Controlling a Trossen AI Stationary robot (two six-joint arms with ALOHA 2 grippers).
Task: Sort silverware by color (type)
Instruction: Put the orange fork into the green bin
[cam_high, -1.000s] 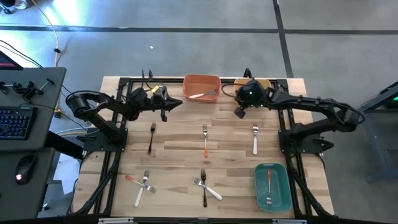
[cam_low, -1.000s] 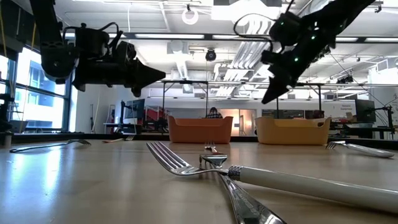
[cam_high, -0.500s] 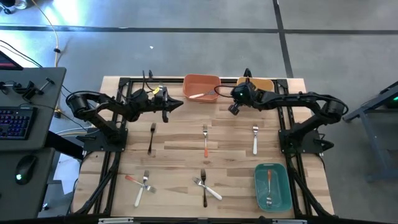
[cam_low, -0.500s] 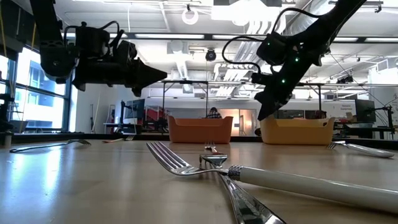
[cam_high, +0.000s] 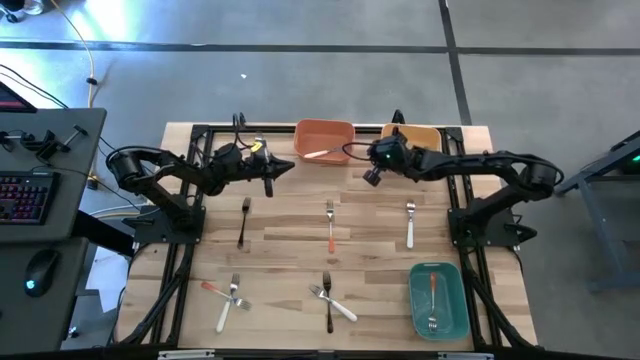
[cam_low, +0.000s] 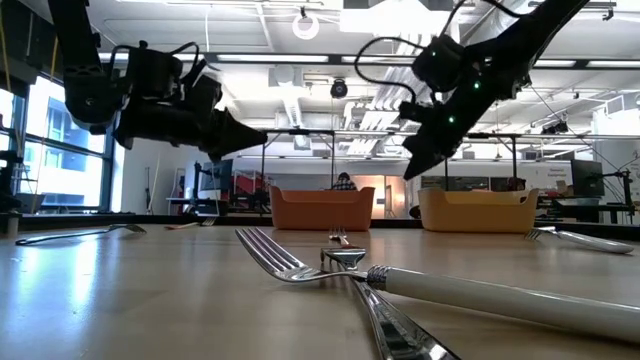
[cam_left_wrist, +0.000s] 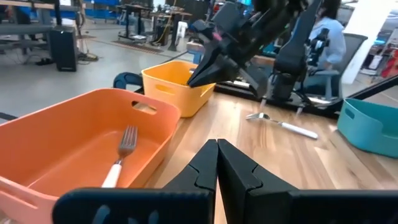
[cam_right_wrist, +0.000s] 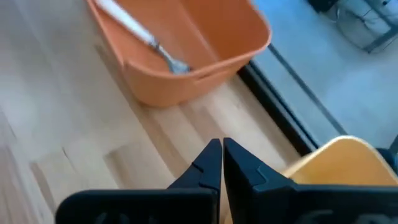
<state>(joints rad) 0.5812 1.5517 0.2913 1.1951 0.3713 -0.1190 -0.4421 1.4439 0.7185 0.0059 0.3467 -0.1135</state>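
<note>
The right gripper (cam_high: 371, 177) is hanging above the far part of the table (cam_high: 290, 250), just in front of the gap between the orange bin (cam_high: 323, 141) and the yellow bin (cam_high: 412, 133). Its fingers are pressed together with nothing between them, as the right wrist view shows, and they are pointing down toward bare wood. The nearest piece of silverware is the white-handled fork (cam_right_wrist: 138, 34) lying inside the orange bin, just beyond the fingertips and a little toward the left arm's side.

The left gripper (cam_high: 268, 178) is hovering over the far left part of the table, on the other side of the orange bin, its fingers also closed and empty. The black-handled fork (cam_high: 243, 220) is lying on the wood just nearer than it.

Farther out, a red-orange-handled fork (cam_high: 330, 226) is lying at the table's middle and a white-handled fork (cam_high: 409, 225) is lying toward the right, both well nearer than the right gripper. Along the near edge, a crossed pair of forks (cam_high: 226, 297), one red-orange and one white, is lying at the left, and a crossed pair of forks (cam_high: 331, 301), one white and one black, is lying at the middle. A red-orange-handled fork (cam_high: 432, 298) is lying in the teal bin (cam_high: 437, 300) at the near right.
</note>
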